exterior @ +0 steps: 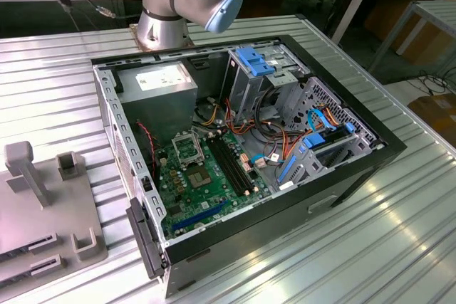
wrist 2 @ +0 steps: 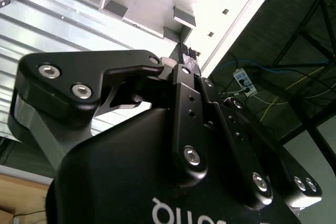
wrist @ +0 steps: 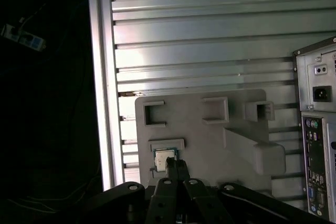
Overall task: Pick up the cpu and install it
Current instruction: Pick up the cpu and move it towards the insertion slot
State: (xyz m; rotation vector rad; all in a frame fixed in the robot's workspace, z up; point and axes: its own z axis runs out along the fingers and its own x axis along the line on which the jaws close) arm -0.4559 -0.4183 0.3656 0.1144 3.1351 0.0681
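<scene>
Gripper (wrist: 174, 162), fingers pressed together and empty, partly hides the cpu (wrist: 160, 156) lying on the grey tray (wrist: 210, 142).

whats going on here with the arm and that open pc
A robot arm is set to move a cpu into the open pc. In the first wrist view its claw, fingers together, hangs over a grey plate on the slatted table beside the pc. The cpu lies in its holder on that plate, just under the claw tips, not yet picked up.
</scene>
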